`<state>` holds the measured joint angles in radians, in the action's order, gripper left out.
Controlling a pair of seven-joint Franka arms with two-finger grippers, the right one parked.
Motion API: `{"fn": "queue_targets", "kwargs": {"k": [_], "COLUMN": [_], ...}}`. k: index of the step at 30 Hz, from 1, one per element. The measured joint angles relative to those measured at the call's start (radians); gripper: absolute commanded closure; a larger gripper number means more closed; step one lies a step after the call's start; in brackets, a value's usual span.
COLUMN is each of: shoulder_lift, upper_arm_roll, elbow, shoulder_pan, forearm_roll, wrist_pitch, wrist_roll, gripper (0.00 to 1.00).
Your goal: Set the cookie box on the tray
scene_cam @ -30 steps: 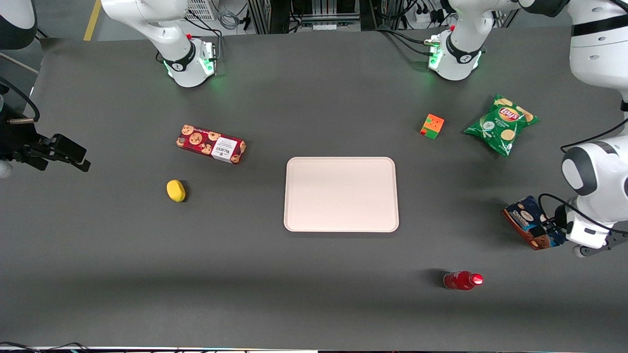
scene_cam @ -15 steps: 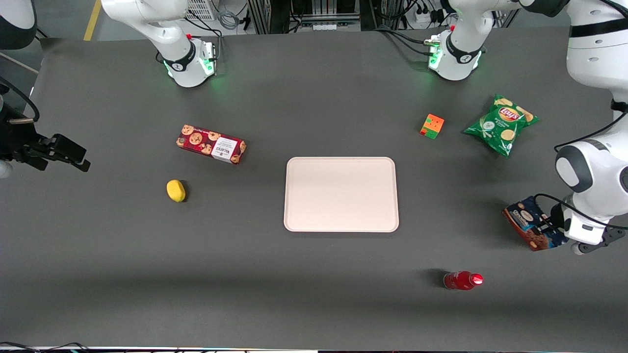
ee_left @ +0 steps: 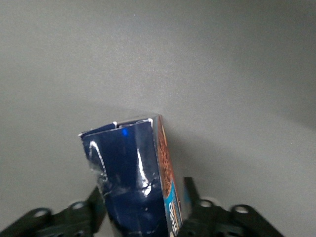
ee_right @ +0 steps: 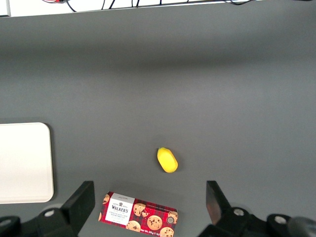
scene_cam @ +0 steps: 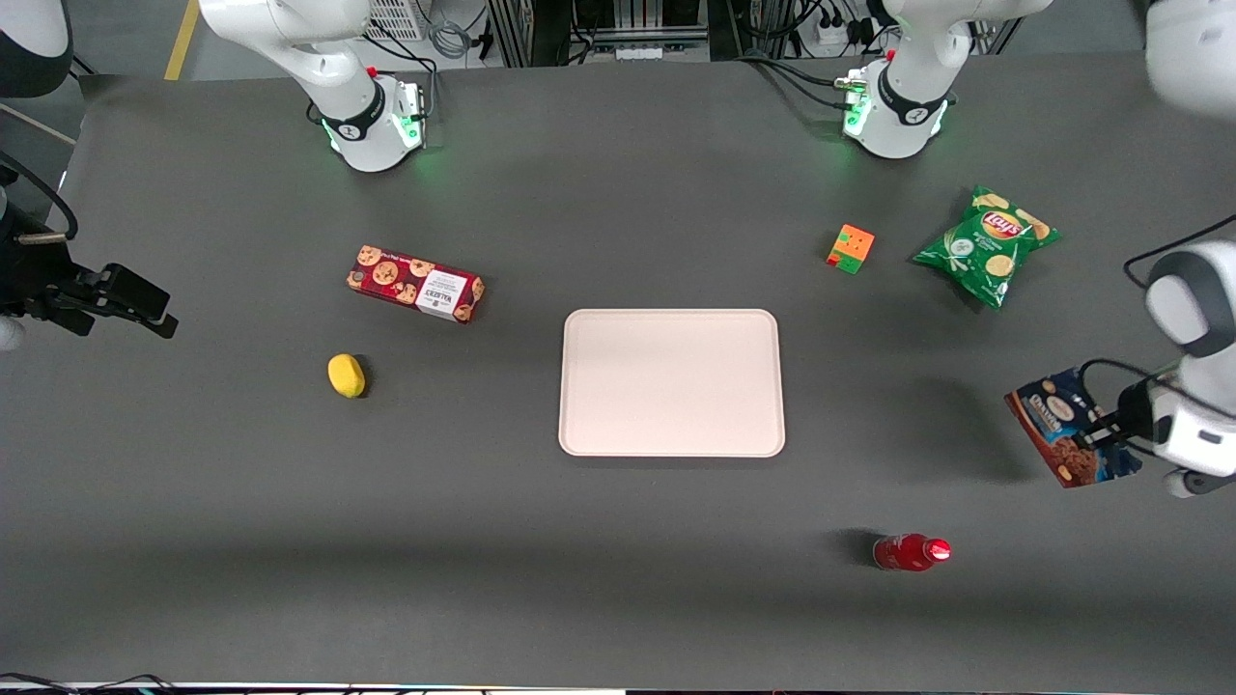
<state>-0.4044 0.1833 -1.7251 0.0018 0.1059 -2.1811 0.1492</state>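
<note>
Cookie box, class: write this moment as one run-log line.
stage: lift | gripper: shut on dark navy-blue cookie box, raised off table | pale pinkish-cream rectangular tray: bare | next: carry to tray

The cookie box [ee_left: 131,173] looks like glossy printed card, creased and catching highlights between the matt black plastic fingers [ee_left: 195,207] of the gripper [ee_left: 143,210]; the table [scene_cam: 618,560] is matt dark grey, smooth. The tray [scene_cam: 671,382] looks smooth, matt plastic; the chip bag [scene_cam: 987,245] is shiny foil.
</note>
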Motion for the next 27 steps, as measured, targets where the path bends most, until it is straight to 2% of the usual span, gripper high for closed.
{"fn": "queue_targets", "kwargs": {"k": [7, 13, 20, 27], "shoulder_lift": [0.126, 0.238, 0.33, 0.322], "upper_arm_roll": [-0.029, -0.121, -0.301, -0.519], "elbow": [0.154, 0.245, 0.258, 0.241], "shoulder_pan": [-0.006, -0.007, -0.011, -0.016], "forearm_roll": [-0.002, -0.014, -0.018, -0.05], "wrist_pitch": [0.359, 0.571, 0.653, 0.636], "wrist_roll": [-0.001, -0.002, 0.041, 0.189], "gripper": [1.0, 1.0, 1.0, 1.0]}}
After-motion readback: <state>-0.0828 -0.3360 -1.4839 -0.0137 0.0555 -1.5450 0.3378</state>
